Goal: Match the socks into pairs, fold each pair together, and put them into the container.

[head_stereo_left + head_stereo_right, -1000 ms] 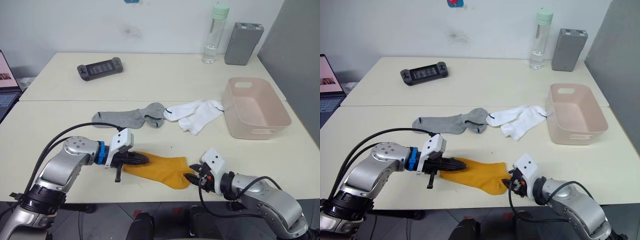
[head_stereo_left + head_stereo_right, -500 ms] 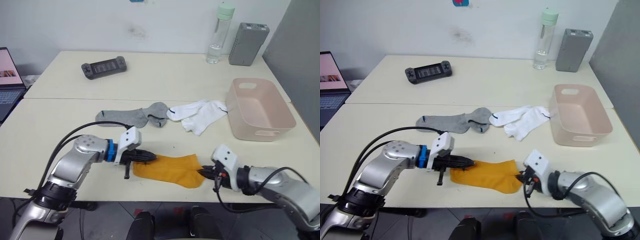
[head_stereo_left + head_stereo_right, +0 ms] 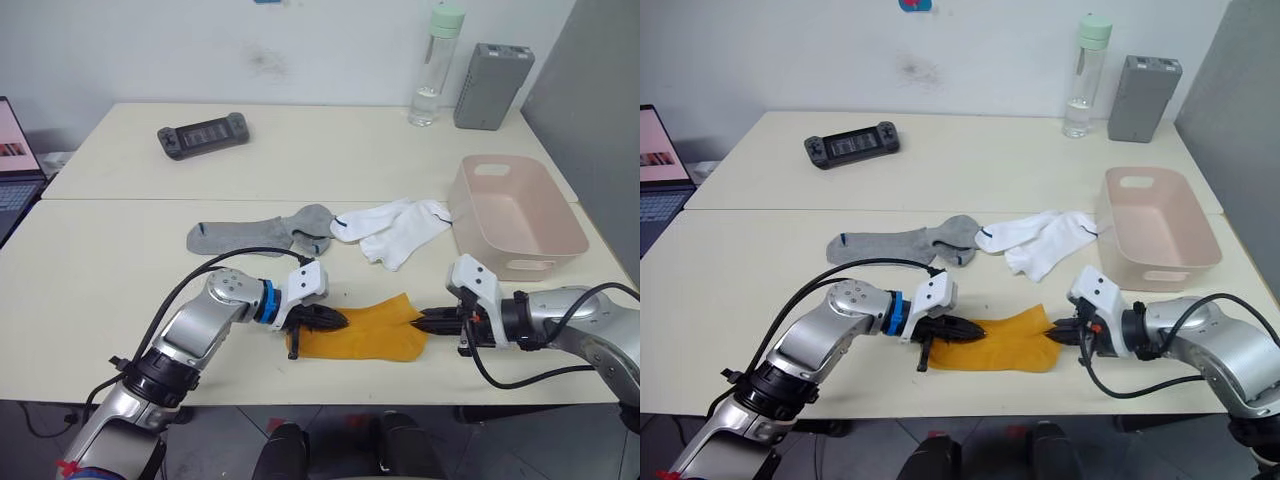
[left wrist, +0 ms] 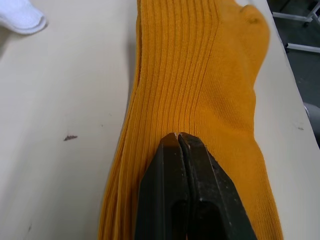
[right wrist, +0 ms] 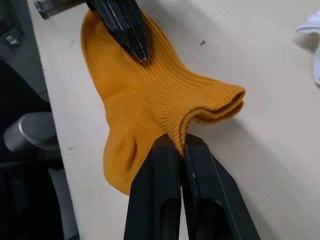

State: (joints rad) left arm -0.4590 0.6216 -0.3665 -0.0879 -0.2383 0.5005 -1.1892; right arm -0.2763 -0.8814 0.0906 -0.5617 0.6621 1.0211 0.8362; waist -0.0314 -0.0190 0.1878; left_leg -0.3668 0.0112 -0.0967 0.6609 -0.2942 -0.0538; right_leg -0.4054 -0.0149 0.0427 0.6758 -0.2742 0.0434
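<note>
Two mustard-orange ribbed fabric socks (image 3: 362, 328) stacked flat near the front edge of the cream table (image 3: 120, 270), between the two arms. Left black two-finger gripper (image 3: 335, 320) shut and empty, pressing down on top of the pair's left end, fingertips pressed together into the ribbing in the left wrist view. Right black two-finger gripper (image 3: 424, 320) clenched on a raised fold of the orange fabric at the right end; in the right wrist view, cloth pinched between the fingers (image 5: 165, 165) and the cuff edges (image 5: 227, 102) curling up beside them.

Judged as the folding step for the orange pair. To do well: keep the right pinch on both layers, lift the right end only a little, carry over toward the left end, lay down with edges aligned, then release one side at a time. Risk of one layer slipping out and the pair separating.

Grey socks (image 3: 255, 235) and white socks with dark trim (image 3: 395, 228) lying farther back, touching each other, not yet paired. Pale pink rectangular plastic bin (image 3: 478, 258) at the right, nothing seen inside.

No readable brand, label or writing anywhere.
</note>
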